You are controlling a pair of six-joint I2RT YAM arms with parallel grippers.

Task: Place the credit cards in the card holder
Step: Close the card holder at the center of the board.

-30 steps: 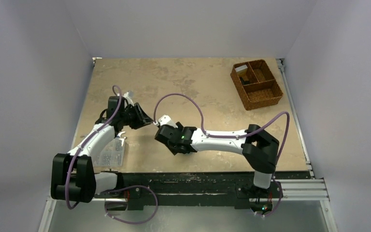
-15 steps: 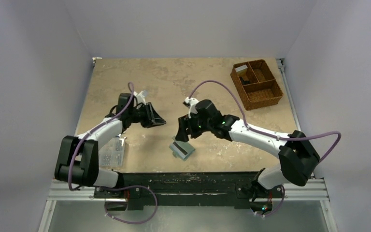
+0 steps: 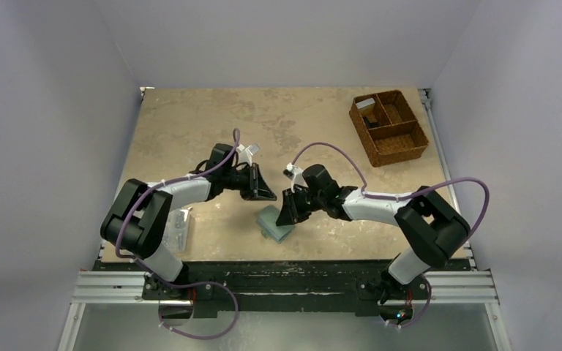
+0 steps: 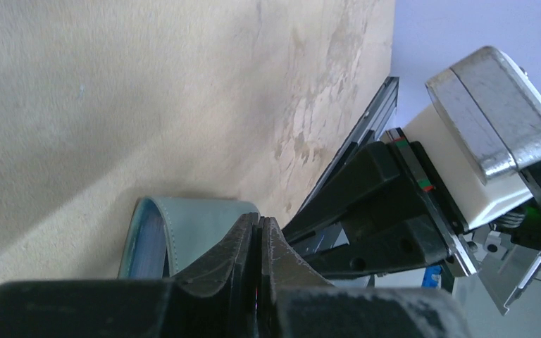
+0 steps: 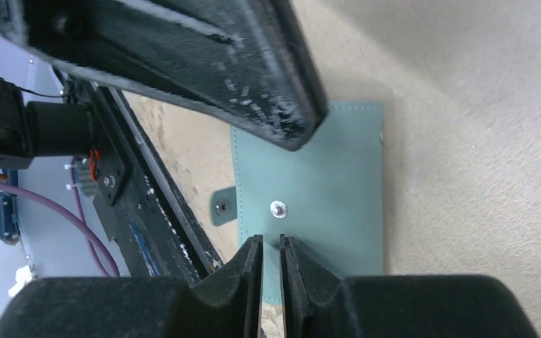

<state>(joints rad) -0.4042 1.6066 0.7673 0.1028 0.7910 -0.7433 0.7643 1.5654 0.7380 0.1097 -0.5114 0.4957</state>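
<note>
Tan tabletop (image 3: 190, 117) on my feed: the card holder (image 3: 271, 224) lies flat near the front edge, between both arms. My left gripper (image 3: 268, 196), just beside it, is pinched tight. My right gripper (image 3: 287, 218) sits over it, narrowed to a thin gap and holding nothing.

The right gripper (image 3: 287, 216) covers part of the card holder (image 3: 269, 221). What lies in the basket (image 3: 404, 143) is too small to tell.

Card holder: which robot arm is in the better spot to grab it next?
Probably the right. The right pincer hangs straight over the card holder, tips near its snap. The left pincer is shut and sits beside the holder's edge, so it would have to open and shift first.
</note>
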